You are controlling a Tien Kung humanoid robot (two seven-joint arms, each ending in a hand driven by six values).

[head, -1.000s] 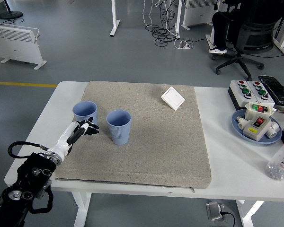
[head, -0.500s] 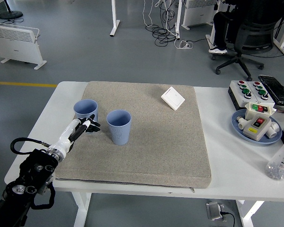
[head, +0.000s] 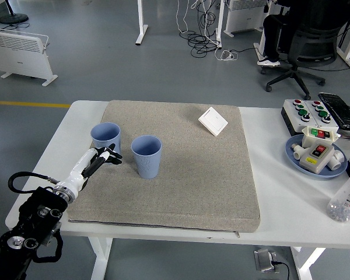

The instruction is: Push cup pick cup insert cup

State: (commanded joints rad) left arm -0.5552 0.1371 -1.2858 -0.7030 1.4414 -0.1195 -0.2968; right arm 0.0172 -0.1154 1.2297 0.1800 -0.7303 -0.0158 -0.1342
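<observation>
The left hand (head: 102, 157) lies low on the grey mat (head: 221, 186), fingers loosely spread and holding nothing, tips pointing at the near cup (head: 105, 139) just beyond them. Off to its right stands the second cup (head: 146, 156), upright, a little apart from the first. For the push, I'd say keep the fingers low against the near cup's base so it slides rather than tips, and steer it straight across the tabletop (head: 291, 198) mat toward the other
</observation>
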